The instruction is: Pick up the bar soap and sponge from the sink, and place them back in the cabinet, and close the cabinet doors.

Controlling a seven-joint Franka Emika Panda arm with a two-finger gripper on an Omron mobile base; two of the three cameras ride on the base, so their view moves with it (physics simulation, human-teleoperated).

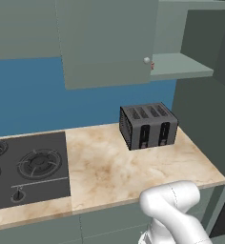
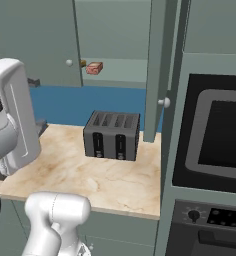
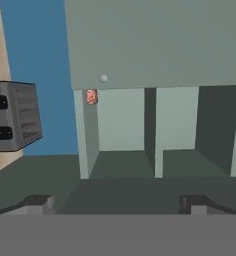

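The bar soap point(image 2: 94, 68) was seen lying flat on the shelf of the cabinet point(image 2: 121, 70), long axis roughly along the shelf's front edge, a brownish block point(image 2: 83, 63) beside it, only the right cabinet door point(image 1: 107, 40) swung open, the gripper point(image 3: 118, 202) spread and empty.

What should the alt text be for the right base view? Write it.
An open grey-green wall cabinet holds a pinkish-red bar soap on its shelf, only the right door swung open. Below, a dark toaster stands on a marble counter, beside a built-in oven.
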